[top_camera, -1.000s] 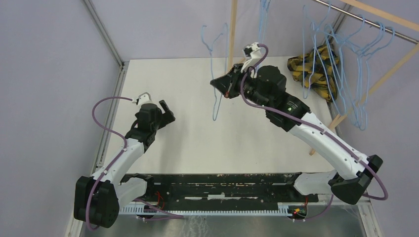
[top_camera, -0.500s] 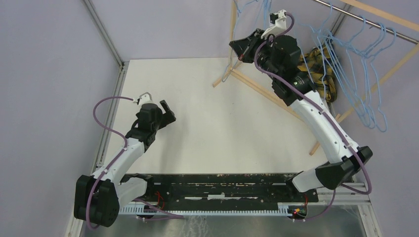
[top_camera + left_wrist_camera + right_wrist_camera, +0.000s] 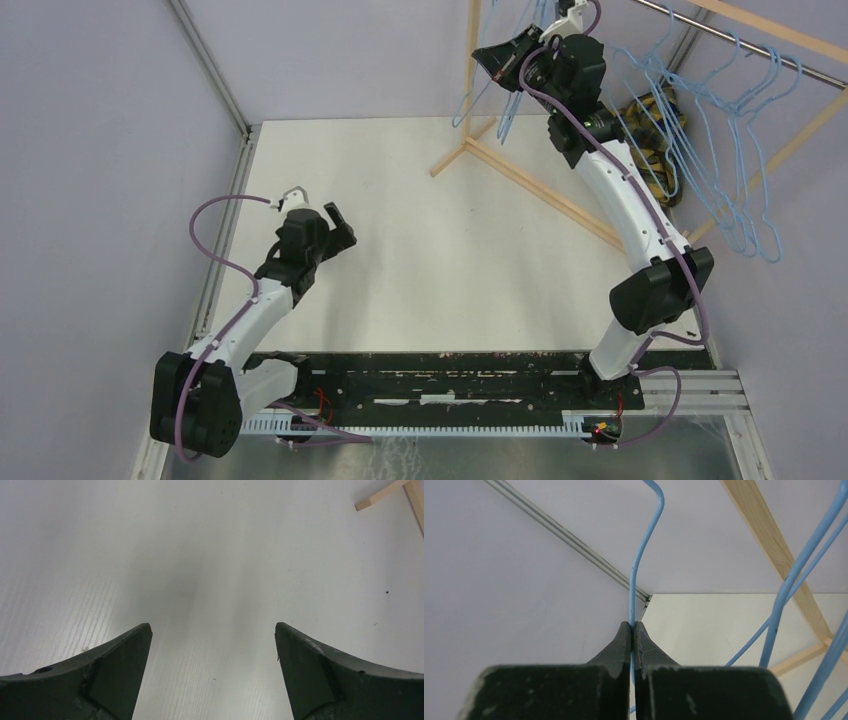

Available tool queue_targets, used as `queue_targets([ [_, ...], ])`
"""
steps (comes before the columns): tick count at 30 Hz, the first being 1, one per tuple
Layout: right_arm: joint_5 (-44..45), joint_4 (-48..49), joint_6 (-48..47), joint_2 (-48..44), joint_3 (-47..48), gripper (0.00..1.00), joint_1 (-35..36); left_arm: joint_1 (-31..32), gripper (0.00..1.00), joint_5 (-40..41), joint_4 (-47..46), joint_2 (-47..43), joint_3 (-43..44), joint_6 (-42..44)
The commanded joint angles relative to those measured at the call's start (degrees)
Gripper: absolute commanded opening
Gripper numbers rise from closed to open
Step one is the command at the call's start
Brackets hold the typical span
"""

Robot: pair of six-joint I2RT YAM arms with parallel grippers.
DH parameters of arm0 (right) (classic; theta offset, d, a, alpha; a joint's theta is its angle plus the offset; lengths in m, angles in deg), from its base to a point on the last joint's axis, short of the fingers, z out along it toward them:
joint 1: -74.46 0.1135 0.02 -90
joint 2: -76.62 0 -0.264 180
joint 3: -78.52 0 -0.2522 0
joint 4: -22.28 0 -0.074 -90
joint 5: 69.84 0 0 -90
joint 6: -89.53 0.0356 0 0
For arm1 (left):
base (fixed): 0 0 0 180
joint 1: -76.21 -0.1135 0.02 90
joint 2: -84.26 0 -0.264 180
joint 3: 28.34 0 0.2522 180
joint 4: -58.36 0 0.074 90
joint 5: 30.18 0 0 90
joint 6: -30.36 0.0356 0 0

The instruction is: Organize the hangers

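Observation:
My right gripper (image 3: 486,55) is raised high at the back, next to the wooden rack's upright post (image 3: 472,90). It is shut on the thin wire of a light-blue hanger (image 3: 463,102), which dangles below it. In the right wrist view the jaws (image 3: 632,626) pinch that hanger's wire (image 3: 644,545), which curves up out of the frame. Several more hangers (image 3: 725,150) hang from the metal rail (image 3: 750,45) on the right; their wires (image 3: 804,555) also cross the right wrist view. My left gripper (image 3: 338,225) is open and empty low over the white table (image 3: 212,630).
The wooden rack's base bar (image 3: 530,185) runs diagonally across the back right of the table, with a slanted leg (image 3: 770,160) on the right. A yellow-black plaid cloth (image 3: 650,125) lies behind the right arm. A metal wall rail (image 3: 215,70) runs along the left.
My right arm has stretched up and back with the hanger, from over the table's middle to the rack's post. The hangers on the rail have swung. The left arm has not moved.

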Motion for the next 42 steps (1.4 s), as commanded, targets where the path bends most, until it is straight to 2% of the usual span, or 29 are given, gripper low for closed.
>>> queue_targets([
  [1, -1.7, 6.3, 1.6, 1.5, 6.0, 0.01, -0.8, 0.2, 1.0, -0.6, -3.1, 0.6, -0.1, -3.0],
  [8, 0.7, 4.6, 1.4, 4.0, 8.7, 0.01, -1.8, 0.2, 1.0, -0.7, -3.4, 1.5, 0.0, -3.1],
  [21, 11.0, 2.0, 2.1, 0.1, 0.6, 0.01, -3.7, 0.2, 1.0, -1.0, -4.0, 1.4, -0.6, -3.4],
  [28, 12.2, 1.8, 2.2, -1.6, -2.2, 0.01, -4.4, 0.2, 1.0, -1.2, -4.1, 1.6, -0.6, -3.4],
  [29, 11.9, 1.3, 1.9, -1.6, -2.0, 0.06, -4.5, 0.2, 1.0, -1.2, -4.1, 1.5, -0.6, -3.4],
  [31, 10.7, 1.2, 1.7, -1.8, -2.0, 0.27, -4.5, 0.2, 1.0, -1.3, -4.2, 1.6, -0.6, -3.4],
  [34, 9.8, 1.5, 0.5, -3.5, -3.4, 0.44, -4.5, 0.2, 0.99, -1.3, -4.1, 1.9, -0.5, -3.3],
  [35, 9.9, 1.6, -0.1, -4.3, -4.1, 0.54, -4.5, 0.2, 0.99, -1.3, -4.0, 2.0, -0.4, -3.2],
  [36, 9.9, 1.7, -0.9, -5.3, -4.8, 0.81, -4.5, 0.2, 0.99, -1.3, -3.8, 2.1, -0.2, -3.2],
  [37, 9.6, 1.6, -1.9, -6.2, -5.2, 0.98, -4.4, 0.2, 0.99, -1.0, -3.7, 2.1, -0.2, -3.2],
  [42, 8.5, -2.8, -8.2, -10.1, -5.6, 1.0, -2.8, 0.3, 0.99, 0.9, -2.9, 2.4, 0.1, -2.8],
])
